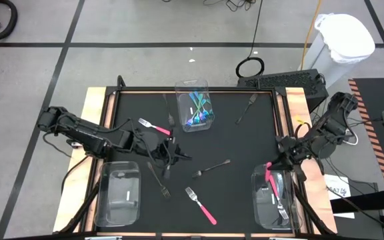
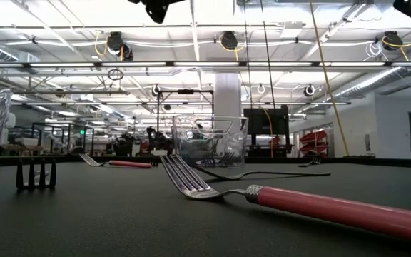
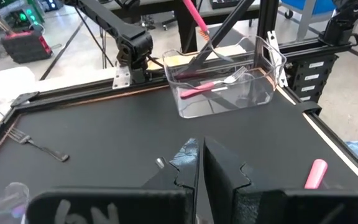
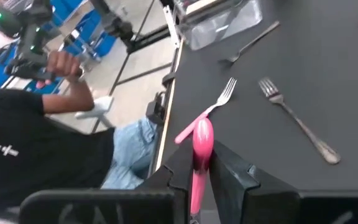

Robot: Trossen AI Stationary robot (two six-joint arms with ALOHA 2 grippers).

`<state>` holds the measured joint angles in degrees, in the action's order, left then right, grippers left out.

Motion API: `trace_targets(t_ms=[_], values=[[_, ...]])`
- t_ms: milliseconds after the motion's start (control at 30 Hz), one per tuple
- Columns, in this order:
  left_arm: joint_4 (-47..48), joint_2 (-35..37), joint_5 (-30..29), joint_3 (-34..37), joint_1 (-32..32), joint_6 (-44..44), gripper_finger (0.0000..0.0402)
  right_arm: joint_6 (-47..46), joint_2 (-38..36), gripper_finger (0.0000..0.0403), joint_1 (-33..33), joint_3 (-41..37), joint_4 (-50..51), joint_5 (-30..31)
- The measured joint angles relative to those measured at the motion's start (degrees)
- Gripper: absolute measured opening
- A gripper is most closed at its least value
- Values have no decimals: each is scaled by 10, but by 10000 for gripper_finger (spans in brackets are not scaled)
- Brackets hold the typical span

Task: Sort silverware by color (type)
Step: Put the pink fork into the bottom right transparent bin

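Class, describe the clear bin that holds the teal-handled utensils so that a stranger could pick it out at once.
Start at the black table seen from above and go to the middle of its far edge. The clear bin standing there holds the teal-handled utensils. The two other clear bins sit at the near corners, one with pink-handled pieces, one without coloured handles.

- Pink-handled fork (image 2: 334,207), low view: handle end cut off by the picture's right edge.
- Pink-handled utensil (image 4: 197,168) in the right hand (image 4: 199,186): head hidden below the fingers; type cannot be told.
- Left hand (image 1: 165,155), high view: fingertips lost among dark forks on the black counter (image 1: 232,193).
- Contents of the far bin (image 1: 193,105): teal handles overlap; count unclear.
- Person (image 4: 36,137), right wrist view: mostly cut off.
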<state>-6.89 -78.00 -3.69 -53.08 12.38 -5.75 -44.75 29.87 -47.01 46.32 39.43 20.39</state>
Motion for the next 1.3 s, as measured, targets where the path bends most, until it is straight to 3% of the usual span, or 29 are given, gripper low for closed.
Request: trace_targets(t_ms=[400, 733, 1033, 1300], values=[[-9, -66, -7, 0, -7, 10, 26, -62, 1, 35, 0, 0, 98, -10], [-17, -72, -13, 0, -15, 24, 26, -84, 16, 35, 0, -1, 128, 4], [-16, -72, -13, 0, -15, 24, 26, -150, 54, 35, -19, -31, 112, 4], [-17, -72, -13, 0, -15, 19, 26, -161, 101, 35, -65, -67, 22, 17]])
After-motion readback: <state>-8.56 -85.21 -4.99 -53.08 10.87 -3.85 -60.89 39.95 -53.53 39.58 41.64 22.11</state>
